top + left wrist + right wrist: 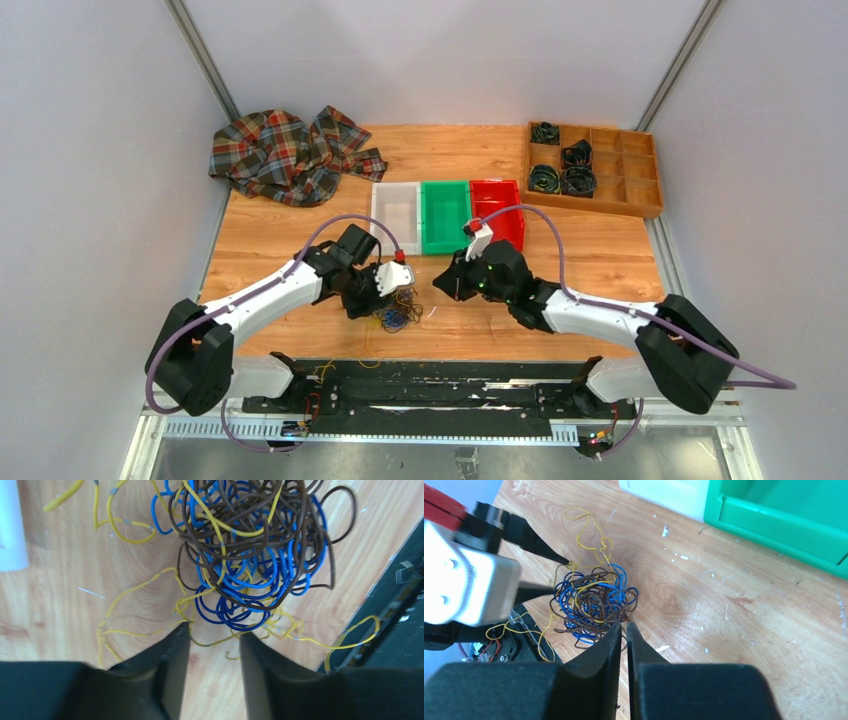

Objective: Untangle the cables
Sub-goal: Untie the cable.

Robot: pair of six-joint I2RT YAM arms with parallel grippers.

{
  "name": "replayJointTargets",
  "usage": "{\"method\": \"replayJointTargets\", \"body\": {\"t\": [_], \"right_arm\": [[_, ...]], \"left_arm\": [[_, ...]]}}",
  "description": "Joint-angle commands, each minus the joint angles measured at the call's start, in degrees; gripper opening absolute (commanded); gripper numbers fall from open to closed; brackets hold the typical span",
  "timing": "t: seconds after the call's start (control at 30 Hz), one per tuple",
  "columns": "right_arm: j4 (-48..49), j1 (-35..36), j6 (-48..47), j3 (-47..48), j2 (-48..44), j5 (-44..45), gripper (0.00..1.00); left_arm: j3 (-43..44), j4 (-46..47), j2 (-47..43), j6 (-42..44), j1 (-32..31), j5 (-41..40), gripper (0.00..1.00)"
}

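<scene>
The cables (397, 316) lie as a fist-sized tangle of blue, brown and yellow wires (250, 555) on the wooden table near its front edge, with loose yellow strands trailing out. My left gripper (215, 632) stands open just at the near side of the tangle, and one thin yellow strand crosses the gap between its tips. Across the bundle (591, 602), my right gripper (624, 626) is shut with its tips raised clear of the tangle. From above, the left gripper (392, 298) and right gripper (445, 283) flank the tangle.
White (396, 212), green (445, 215) and red (497, 205) bins stand in a row behind the grippers. A plaid cloth (290, 155) lies at the back left. A wooden tray (640, 165) with black coiled cords sits at the back right. A black rail (420, 385) borders the table's front.
</scene>
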Motion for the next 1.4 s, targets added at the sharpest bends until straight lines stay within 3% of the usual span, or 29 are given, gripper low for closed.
{"method": "replayJointTargets", "body": {"t": [0.0, 0.07, 0.13, 0.4, 0.8, 0.9, 1.03, 1.13, 1.37], "right_arm": [[-3.8, -0.57, -1.61, -0.4, -2.35, -0.46, 0.16], [-3.44, 0.88, -2.51, -0.29, -1.52, -0.02, 0.25], [-2.21, 3.19, -3.38, -0.06, -0.33, 0.63, 0.31], [5.41, 11.95, -8.26, 4.07, 5.66, 6.03, 0.45], [7.87, 12.69, -9.37, 11.44, 18.35, 10.23, 0.45], [8.75, 12.62, -9.16, 12.5, 21.0, 10.34, 0.41], [9.63, 12.01, -8.57, 11.36, 22.24, 10.27, 0.13], [9.85, 11.18, -8.03, 7.85, 18.89, 10.54, 0.01], [11.32, 5.5, -3.83, -4.03, 7.46, 9.83, 0.01]], "left_arm": [[-0.8, 8.55, -0.17, 3.11, -0.61, -4.27, 0.29], [-0.45, 9.5, -1.44, 3.55, -0.61, -4.0, 0.12], [0.66, 10.27, -2.77, 3.36, -0.54, -4.04, 0.01], [8.86, 2.98, -2.1, 2.11, -0.34, 0.18, 0.01], [8.36, -0.24, -3.65, -1.81, -0.34, 3.86, 0.01], [7.64, -0.02, -4.09, -2.09, -0.3, 3.9, 0.01], [6.11, 1.18, -4.26, -0.42, 0.26, -0.51, 0.01], [5.89, 2.52, -3.85, 2.25, 2.08, -4.69, 0.01], [9.17, 3.56, -3.19, 5.52, 6.9, -8.04, 0.01]]}}
